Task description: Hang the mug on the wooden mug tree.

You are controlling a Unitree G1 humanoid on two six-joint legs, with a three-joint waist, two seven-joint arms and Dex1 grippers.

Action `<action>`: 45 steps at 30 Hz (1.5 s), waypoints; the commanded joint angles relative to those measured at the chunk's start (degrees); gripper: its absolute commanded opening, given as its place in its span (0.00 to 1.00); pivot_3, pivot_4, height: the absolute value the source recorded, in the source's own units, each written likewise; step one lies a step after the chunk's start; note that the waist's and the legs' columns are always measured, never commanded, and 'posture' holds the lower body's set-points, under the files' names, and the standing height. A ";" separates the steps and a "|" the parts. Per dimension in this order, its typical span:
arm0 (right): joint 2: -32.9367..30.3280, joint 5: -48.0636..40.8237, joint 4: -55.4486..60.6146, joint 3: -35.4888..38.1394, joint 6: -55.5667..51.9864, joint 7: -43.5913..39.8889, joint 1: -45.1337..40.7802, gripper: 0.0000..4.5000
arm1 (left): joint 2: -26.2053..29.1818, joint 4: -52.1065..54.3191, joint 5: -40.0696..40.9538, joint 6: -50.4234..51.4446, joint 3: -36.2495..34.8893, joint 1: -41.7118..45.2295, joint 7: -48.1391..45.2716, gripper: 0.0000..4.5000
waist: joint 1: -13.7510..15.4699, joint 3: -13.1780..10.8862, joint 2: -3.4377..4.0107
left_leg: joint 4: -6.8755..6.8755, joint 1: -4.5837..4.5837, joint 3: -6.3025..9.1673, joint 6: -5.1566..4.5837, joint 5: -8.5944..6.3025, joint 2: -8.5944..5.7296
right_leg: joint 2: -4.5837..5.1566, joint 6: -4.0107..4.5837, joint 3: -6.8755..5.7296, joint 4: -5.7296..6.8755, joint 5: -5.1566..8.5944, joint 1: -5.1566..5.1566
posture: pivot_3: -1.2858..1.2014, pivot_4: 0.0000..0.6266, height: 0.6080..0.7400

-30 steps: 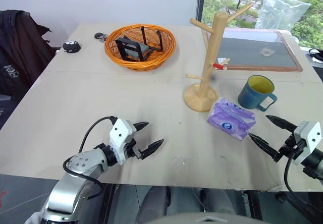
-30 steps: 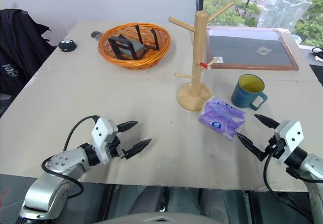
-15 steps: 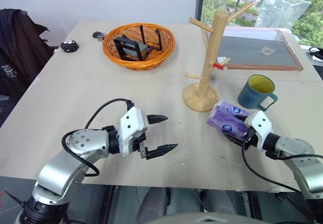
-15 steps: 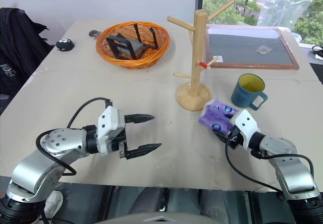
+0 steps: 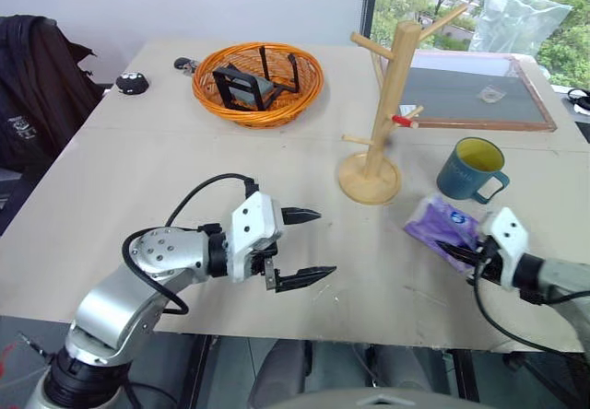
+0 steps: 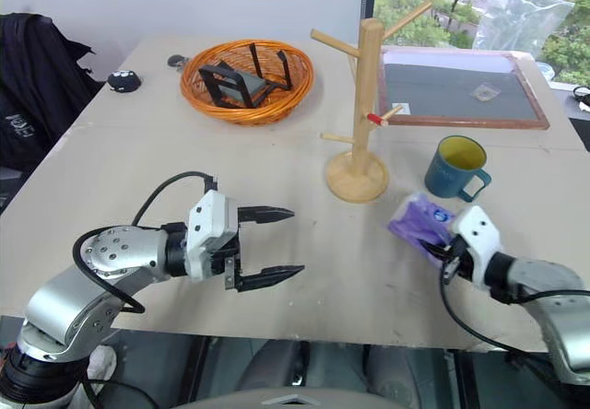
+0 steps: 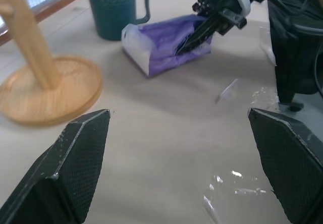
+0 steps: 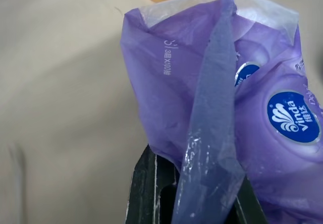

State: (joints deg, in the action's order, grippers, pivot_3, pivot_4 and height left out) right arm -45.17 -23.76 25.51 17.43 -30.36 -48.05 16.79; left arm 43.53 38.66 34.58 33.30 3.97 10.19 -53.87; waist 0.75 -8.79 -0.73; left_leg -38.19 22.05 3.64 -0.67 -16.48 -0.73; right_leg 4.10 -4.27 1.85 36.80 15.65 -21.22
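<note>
While right pincer (image 5: 464, 254) is clamped on tissue pack (image 5: 443, 230), left pincer (image 5: 312, 243) spread; mug (image 5: 470, 169), rigid, glazed, breakable, best gripped by handle at 4 o'clock.

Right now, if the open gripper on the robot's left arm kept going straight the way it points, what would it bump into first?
Probably the purple tissue pack pinched in the right gripper; the left gripper faces it across bare table, though depth is hard to judge.

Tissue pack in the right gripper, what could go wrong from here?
1. The right gripper pinches only a fold of the tissue pack's wrapper, so it could slip or tear.
2. The pack lies close to the mug and the mug tree; dragging it their way might bump them.
</note>
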 commanded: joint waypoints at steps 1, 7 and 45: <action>-1.93 -0.26 0.16 11.07 0.59 -3.14 7.75 0.01 | -0.52 -2.04 1.27 -0.94 3.52 4.91 -5.01 1.00 | 0.07 0.00 -0.01 | -0.01 0.01 0.01 0.00 0.00 0.01 | -0.01 0.00 -0.02 0.00 0.00 0.01 | 0.52 0.24 0.98; -0.42 3.42 -11.94 16.82 4.00 1.34 8.69 0.01 | -4.79 -8.23 -3.21 -4.83 13.60 12.59 -11.84 1.00 | -1.01 0.00 -0.11 | -0.06 -0.32 -0.18 -0.02 -0.01 0.01 | -0.04 -0.01 0.08 -0.01 0.00 0.37 | 0.52 0.24 0.98; 26.32 12.65 -8.80 1.30 6.53 42.69 -17.62 0.99 | -16.39 -10.87 -12.49 2.94 12.19 19.18 8.62 1.00 | -1.49 -0.10 0.04 | -0.08 0.10 -0.02 0.31 0.18 -0.03 | -0.03 -0.03 0.07 0.08 0.00 -0.14 | 0.52 0.24 0.98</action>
State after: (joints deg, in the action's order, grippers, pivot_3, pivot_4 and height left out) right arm -19.00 -11.54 16.69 17.50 -26.13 -6.28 0.04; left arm 26.96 24.80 23.07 36.17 16.38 28.78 -46.80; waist -0.73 -8.89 -0.69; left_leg -38.27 22.13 3.60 -0.36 -16.30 -0.76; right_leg 4.07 -4.30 1.94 36.90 15.66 -21.37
